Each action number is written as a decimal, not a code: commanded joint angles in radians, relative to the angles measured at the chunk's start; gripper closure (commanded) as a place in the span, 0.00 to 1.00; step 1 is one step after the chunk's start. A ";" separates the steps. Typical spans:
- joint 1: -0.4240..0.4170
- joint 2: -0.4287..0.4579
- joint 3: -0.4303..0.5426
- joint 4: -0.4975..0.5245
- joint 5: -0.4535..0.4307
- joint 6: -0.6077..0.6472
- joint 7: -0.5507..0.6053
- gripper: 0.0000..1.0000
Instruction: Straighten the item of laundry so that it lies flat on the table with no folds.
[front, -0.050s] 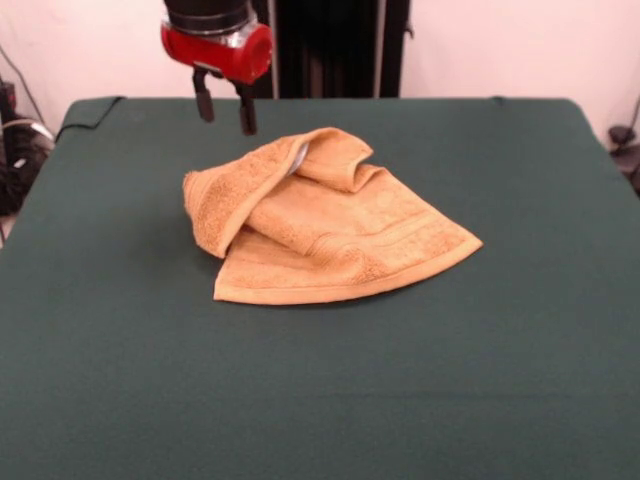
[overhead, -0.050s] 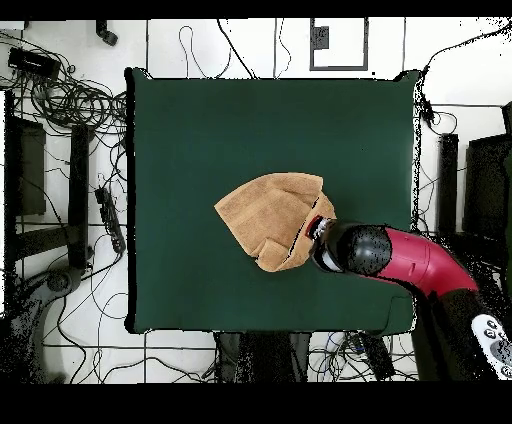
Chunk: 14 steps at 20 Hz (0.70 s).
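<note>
Hovering, front view: the gripper (front, -0.050s: 226, 112) hangs in the air with its two dark fingers (front, -0.050s: 204, 104) apart and nothing between them.
Towel, front view: the item of laundry (front, -0.050s: 320, 220) lies below the gripper and nearer the camera, crumpled, one flap doubled over the middle and a ridge standing up just under the fingers.
Label, front view: a pale sliver, perhaps the care label (front, -0.050s: 299, 157), peeks from the top fold close beneath the gripper.
Table, front view: the table (front, -0.050s: 500, 380) spreads well beyond the towel on every side.
Overhead view, arm: the red arm (overhead, -0.050s: 420, 262) reaches in, and its dark wrist hides the fingers, so the opening cannot be read here.
Overhead view, towel: it lies below the gripper's end and stretches away from it as a rough wedge.
Risk: closing on the ridge may pinch two layers together, so a pull would drag the whole bundle instead of opening the fold.
Risk: too shallow a descent may let the terry slip free.
</note>
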 joint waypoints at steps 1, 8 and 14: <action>0.037 0.050 0.136 0.061 0.042 0.026 -0.028 0.00; 0.080 0.110 0.113 0.023 0.031 -0.061 0.034 0.00; 0.090 0.120 0.103 0.020 0.031 -0.097 0.052 0.00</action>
